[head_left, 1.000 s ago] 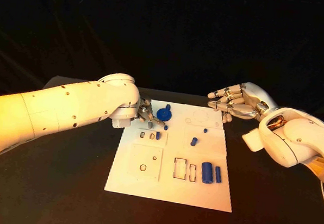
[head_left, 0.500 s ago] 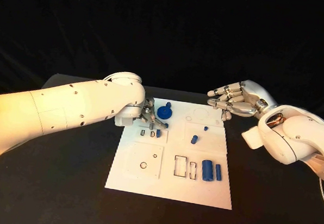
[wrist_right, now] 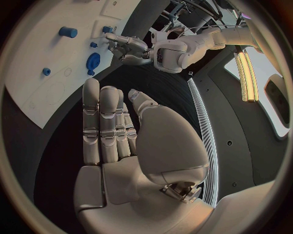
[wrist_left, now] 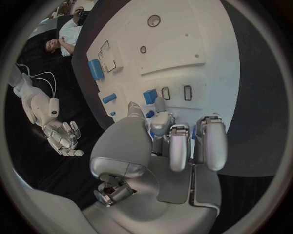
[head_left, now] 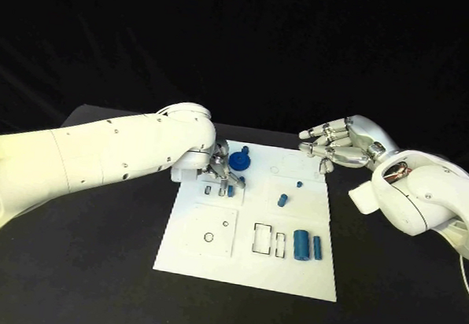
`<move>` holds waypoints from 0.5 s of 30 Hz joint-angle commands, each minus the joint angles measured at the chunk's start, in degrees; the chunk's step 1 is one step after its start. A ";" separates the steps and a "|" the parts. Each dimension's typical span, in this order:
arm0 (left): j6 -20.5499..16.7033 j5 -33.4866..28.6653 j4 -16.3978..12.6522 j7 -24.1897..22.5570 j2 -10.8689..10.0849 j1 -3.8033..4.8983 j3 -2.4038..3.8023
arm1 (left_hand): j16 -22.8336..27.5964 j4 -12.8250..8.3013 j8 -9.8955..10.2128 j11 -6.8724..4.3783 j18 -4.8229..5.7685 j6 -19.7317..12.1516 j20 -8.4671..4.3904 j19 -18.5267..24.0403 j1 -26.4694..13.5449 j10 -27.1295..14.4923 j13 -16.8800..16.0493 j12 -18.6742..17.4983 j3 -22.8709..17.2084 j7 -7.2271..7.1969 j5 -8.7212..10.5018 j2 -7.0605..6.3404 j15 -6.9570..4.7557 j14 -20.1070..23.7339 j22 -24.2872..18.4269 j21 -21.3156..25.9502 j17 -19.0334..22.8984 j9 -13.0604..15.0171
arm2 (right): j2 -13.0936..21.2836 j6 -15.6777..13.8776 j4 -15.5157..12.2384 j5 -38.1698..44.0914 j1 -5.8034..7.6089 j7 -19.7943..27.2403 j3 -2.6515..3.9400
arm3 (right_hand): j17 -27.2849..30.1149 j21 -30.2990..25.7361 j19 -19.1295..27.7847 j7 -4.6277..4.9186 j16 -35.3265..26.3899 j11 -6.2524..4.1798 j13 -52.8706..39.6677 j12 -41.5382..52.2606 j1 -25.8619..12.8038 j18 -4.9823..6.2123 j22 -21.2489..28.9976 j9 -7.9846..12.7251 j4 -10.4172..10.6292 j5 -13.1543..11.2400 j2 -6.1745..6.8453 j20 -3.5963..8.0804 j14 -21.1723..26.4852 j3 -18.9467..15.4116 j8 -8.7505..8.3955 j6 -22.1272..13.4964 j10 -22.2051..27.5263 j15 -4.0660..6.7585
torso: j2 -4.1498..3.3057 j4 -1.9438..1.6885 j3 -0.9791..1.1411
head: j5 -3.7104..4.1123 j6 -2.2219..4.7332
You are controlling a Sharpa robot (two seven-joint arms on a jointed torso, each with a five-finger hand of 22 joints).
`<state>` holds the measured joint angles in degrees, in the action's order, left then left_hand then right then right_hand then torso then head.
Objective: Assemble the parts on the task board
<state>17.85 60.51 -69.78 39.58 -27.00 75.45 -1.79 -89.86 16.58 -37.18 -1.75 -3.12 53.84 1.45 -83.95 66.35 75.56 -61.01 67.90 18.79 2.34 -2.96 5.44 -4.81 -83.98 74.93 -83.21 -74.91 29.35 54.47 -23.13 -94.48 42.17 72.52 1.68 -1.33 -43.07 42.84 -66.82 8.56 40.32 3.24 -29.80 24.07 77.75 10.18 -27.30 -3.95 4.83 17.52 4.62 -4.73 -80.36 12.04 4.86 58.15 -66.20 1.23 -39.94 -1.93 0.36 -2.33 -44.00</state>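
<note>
Head view: flat white rectangular task board point(head_left: 248, 262) lies mid-table on the matte black table point(head_left: 85, 272), with outlined slots and small blue plastic parts; a round blue disc part point(head_left: 238, 161) sits near its far left corner. Silver left hand point(head_left: 217, 173), fingers curled, hovers there by a small blue block point(wrist_left: 149, 95); can't tell if pinching. Silver right hand point(head_left: 334, 147) hovers off the far right corner, fingers straight, empty.
</note>
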 commanded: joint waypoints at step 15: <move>2.58 -2.21 1.23 0.21 0.91 -0.12 -0.25 | -0.14 -0.67 -0.48 0.34 0.42 -1.05 0.04 -0.43 1.30 -0.37 0.15 -0.39 -0.59 0.23 0.07 0.78 -0.01 -6.02 3.25 0.13 -15.09 0.86 | -0.16 1.45 0.31 0.76 -0.10 -0.30 -0.06 | 0.13 -0.38 -0.46 -0.04 -0.55 0.07 0.20 -0.40 -0.14 0.35 0.18 0.08 -0.02 0.41 0.52 0.02 -0.23 0.42 -0.35 -0.40 -0.28 -0.06 | -0.04 0.02 0.02 | 0.00 -0.26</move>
<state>19.28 58.82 -68.68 39.61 -26.27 75.35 -2.04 -89.86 16.20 -37.40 -1.54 -3.12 53.21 1.45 -83.95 67.01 75.35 -60.88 67.68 18.40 2.55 -2.96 6.10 -4.80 -83.98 74.92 -83.21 -74.91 30.16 54.36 -22.62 -94.15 42.28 72.46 1.42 -1.38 -43.01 42.84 -66.82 8.56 40.10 3.25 -29.64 23.87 77.75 10.18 -27.17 -3.96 4.83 17.75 4.62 -4.73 -80.35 12.04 4.86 58.15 -66.20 1.23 -39.97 -1.88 0.37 -2.40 -44.22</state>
